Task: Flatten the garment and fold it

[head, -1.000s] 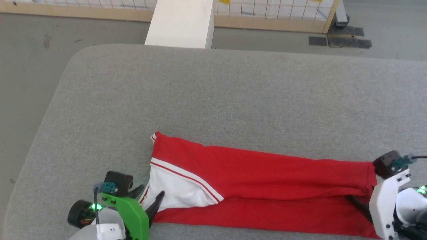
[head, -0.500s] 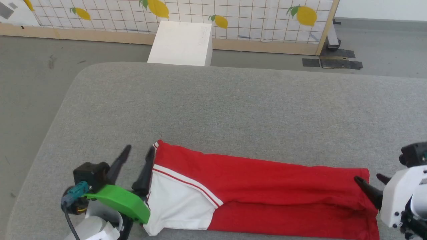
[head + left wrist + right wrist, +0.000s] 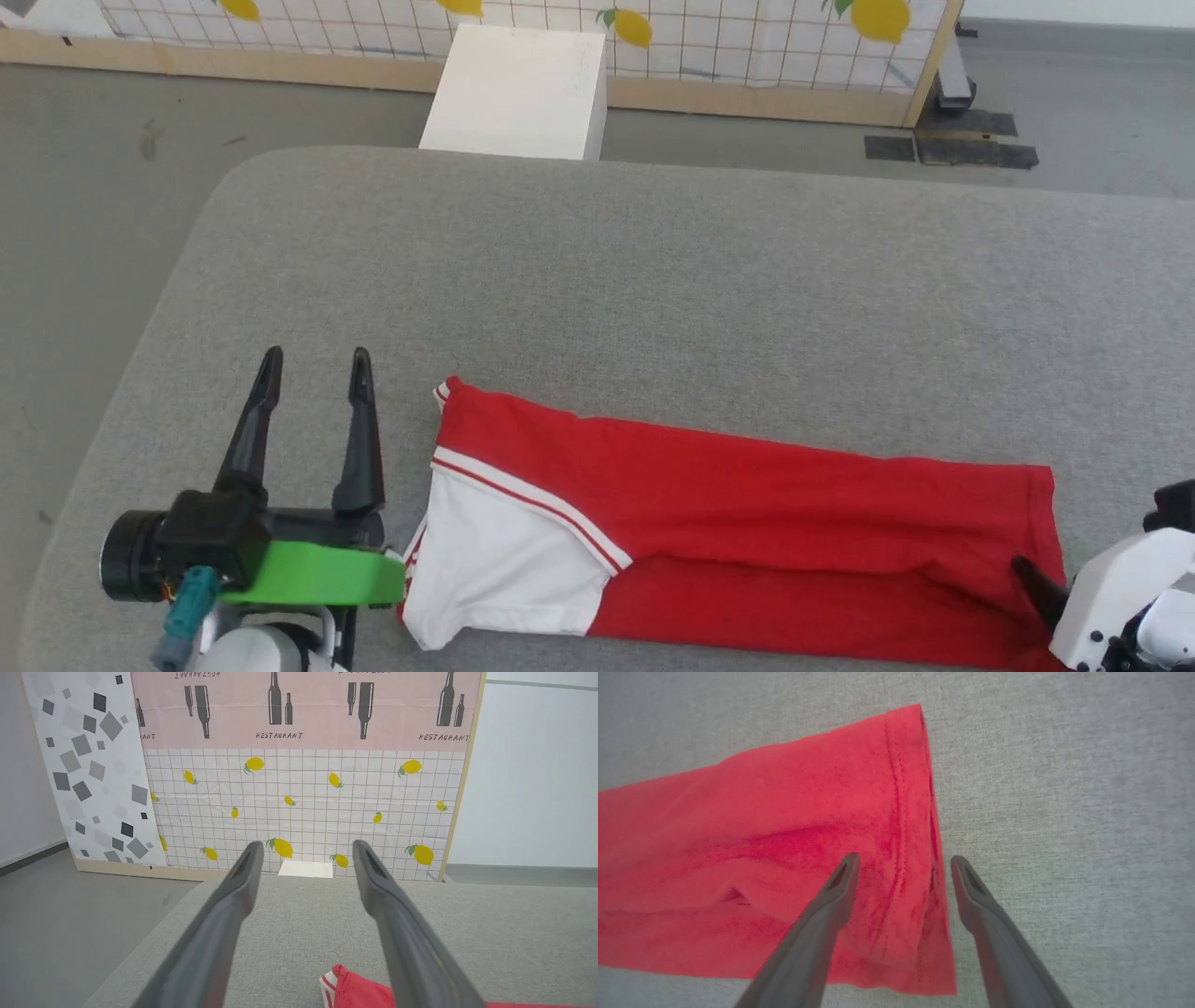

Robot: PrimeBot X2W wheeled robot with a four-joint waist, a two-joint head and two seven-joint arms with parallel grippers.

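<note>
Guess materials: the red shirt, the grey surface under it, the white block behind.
Red shirt: soft matte knit, probably cotton or polyester jersey; it lies limp with creases and a stitched hem.
Grey surface: matte woven upholstery fabric, fine heathered weave, rounded corner.
White block: rigid, smooth, matte; painted wood or foam, can't tell.

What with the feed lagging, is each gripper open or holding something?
Left gripper: open, holding nothing.
Right gripper: open at the garment edge, holding nothing.

Garment [image 3: 794, 504] in long strip on grey surface [image 3: 653, 280]; left tool [image 3: 316, 357] spread, empty, beside sleeve [image 3: 504, 551].
</note>
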